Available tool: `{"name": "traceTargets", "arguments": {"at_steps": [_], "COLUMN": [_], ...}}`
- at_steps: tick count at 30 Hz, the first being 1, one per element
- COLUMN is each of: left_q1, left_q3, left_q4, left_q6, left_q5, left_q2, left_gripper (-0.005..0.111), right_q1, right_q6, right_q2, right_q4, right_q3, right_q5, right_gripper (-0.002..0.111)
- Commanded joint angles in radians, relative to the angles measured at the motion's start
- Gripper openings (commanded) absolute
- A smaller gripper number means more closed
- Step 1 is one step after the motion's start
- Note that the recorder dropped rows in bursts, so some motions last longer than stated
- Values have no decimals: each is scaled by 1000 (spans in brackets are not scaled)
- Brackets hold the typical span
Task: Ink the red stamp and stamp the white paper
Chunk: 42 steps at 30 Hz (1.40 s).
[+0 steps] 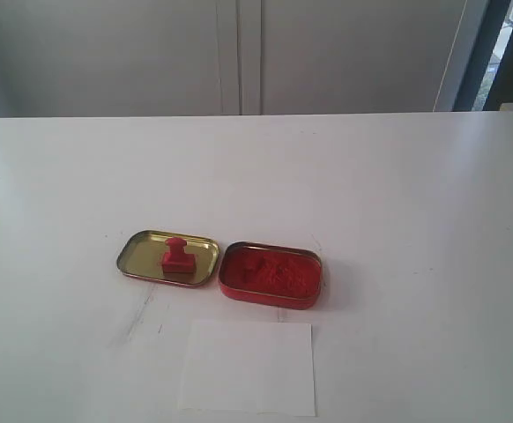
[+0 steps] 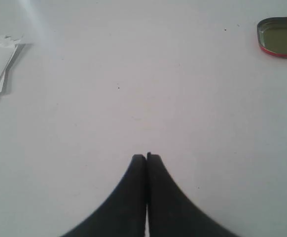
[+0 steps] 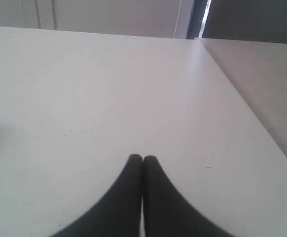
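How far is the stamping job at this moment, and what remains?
Done: only the setup; the tin is open, and the stamp stands in the lid beside it. In hand: nothing; the left gripper and right gripper are shut and empty. Left: grasp the stamp, ink it, press it on the paper, which shows no mark.

My bench (image 1: pixel 397 194) is smooth with a soft sheen; the gold lid (image 1: pixel 137 256) is shiny metal, the red stamp (image 1: pixel 176 254) matt plastic, the white paper (image 1: pixel 249 367) matt
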Motion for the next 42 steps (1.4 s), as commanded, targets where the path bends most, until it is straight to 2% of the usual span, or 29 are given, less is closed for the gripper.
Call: {"name": "traceTargets", "arguments": {"at_steps": [1,14,28,42], "left_q1": [0,0,0,0], "left_q3": [10,10,10,10], "left_q4": [-1,5,15,15], "left_q6": [0,0,0,0], "left_q5": [5,-29,-377,-408], "left_q2": [-4,-4,-4,-4], "left_gripper": [0,0,0,0], "right_q1": [-3,-3,-3,-3], "right_q6": [0,0,0,0], "right_q2": [-6,-6,-6,-6], "right_q4": [-8,-8,-8,-8], "right_q3": [6,6,6,6], "right_q5": [-14,-14,-14,-14], "right_gripper": [0,0,0,0]}}
